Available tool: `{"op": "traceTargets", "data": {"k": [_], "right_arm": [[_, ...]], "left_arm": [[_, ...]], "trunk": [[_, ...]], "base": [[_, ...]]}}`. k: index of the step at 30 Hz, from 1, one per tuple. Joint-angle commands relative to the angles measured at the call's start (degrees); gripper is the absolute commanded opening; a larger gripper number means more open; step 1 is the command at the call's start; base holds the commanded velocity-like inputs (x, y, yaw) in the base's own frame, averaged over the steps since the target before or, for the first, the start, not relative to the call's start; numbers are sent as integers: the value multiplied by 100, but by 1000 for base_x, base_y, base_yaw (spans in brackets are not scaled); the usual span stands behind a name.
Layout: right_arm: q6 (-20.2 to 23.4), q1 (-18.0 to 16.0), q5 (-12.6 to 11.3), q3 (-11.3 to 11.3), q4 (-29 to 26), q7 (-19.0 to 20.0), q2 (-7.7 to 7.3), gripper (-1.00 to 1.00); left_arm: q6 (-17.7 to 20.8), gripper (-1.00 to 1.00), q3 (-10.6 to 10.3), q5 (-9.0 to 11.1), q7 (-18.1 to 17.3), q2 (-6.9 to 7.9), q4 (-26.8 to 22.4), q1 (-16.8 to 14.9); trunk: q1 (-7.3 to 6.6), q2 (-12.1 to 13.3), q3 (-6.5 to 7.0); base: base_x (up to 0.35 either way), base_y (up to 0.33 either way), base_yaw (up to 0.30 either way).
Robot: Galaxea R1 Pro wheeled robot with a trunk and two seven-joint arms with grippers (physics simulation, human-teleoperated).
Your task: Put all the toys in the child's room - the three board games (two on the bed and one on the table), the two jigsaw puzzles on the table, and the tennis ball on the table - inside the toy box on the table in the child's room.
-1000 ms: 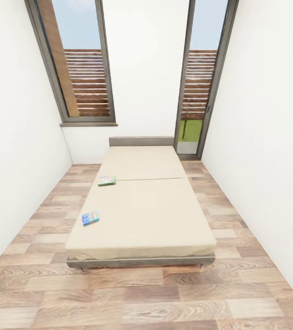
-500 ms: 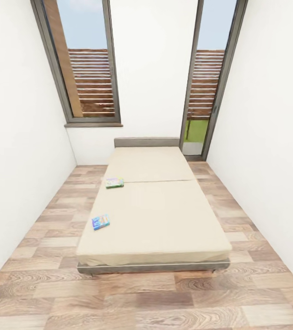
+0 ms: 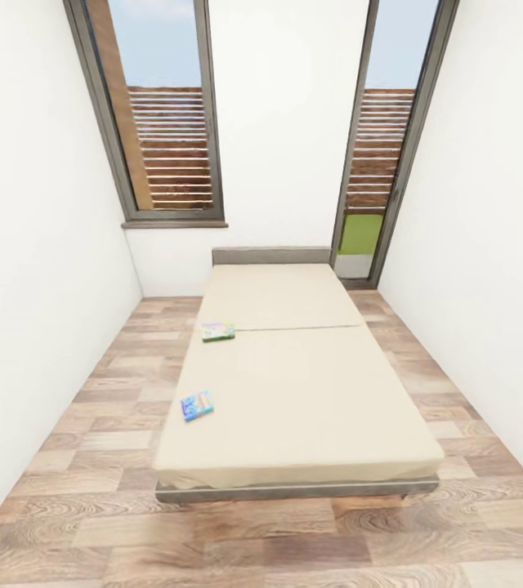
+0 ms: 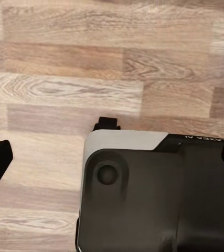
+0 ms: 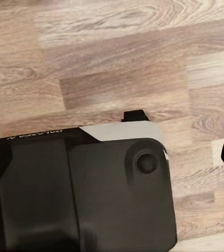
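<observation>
**Head view: both bed games yet to be collected**

Two board games lie on the bed (image 3: 310, 392) near its left edge: one blue (image 3: 197, 405), one green-white (image 3: 217, 331) farther back. Neither has been picked up. Both end effectors look open from the wrist views.

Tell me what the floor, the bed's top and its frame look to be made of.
The floor looks like matte wood planks: grain and staggered board joints show. The bed top looks like plain beige fabric or foam, one seam across, no sheen. Its frame is a dull grey band, possibly painted wood or metal; this render leaves that open.
</observation>
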Motion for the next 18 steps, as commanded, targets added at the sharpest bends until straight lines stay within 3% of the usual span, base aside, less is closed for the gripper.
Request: {"op": "traceTargets", "data": {"k": [1, 18], "right_arm": [[-31, -5, -29, -24, 3, -7, 1, 100], [-32, -8, -29, -29, 4, -2, 1, 100]], "left_arm": [[-7, 100, 41, 3, 5, -4, 1, -4], [-7, 100, 39, 3, 5, -3, 1, -4]], "trunk": [[5, -11, -11], [5, -11, -11]], "base": [[182, 253, 0], [225, 216, 0]]}}
